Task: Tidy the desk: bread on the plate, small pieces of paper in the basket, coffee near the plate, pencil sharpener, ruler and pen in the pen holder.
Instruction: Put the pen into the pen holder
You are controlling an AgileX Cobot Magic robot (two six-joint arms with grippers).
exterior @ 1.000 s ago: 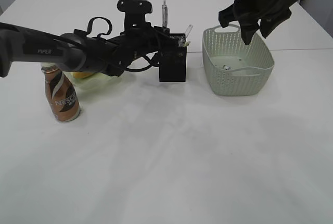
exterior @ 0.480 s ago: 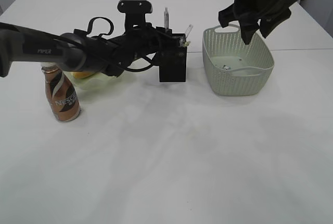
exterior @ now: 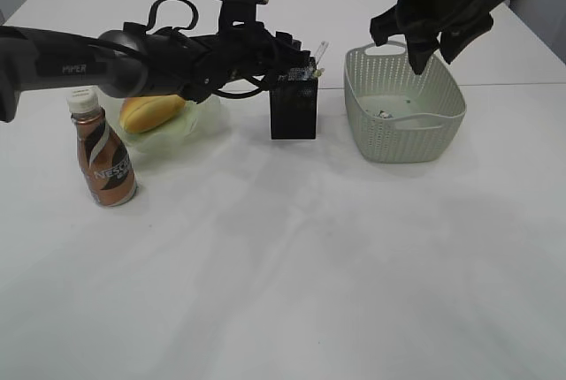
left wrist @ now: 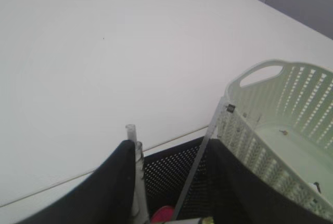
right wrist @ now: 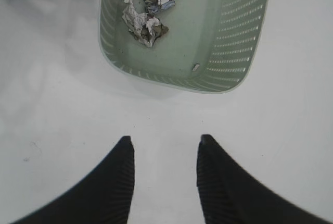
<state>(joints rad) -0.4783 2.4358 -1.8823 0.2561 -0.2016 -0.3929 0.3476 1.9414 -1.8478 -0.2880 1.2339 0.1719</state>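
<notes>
- Left pincer [left wrist: 169, 182] hangs just above the pen holder [exterior: 294, 108], fingers apart with nothing clamped; the clear ruler [left wrist: 200, 164] and a pale stick stand inside.
- Best move, I reckon: lift straight up so neither finger snags those upright pieces.
- Right pincer [right wrist: 164, 174] hovers half-spread and empty on the near side of the basket [right wrist: 237, 52], crumpled paper [right wrist: 145, 10] inside.
- Bread [exterior: 152, 112] sits on the plate [exterior: 199, 124], coffee [exterior: 104, 161] just beside.
- Holder's bottom is cut off; something pink shows inside, but I can't identify it.

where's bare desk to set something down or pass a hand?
Free: the broad front of the desk, forward of the coffee, pen holder and basket. Crowded: back left, where the left arm spans the plate and the bread; narrow holder-basket gap.
</notes>
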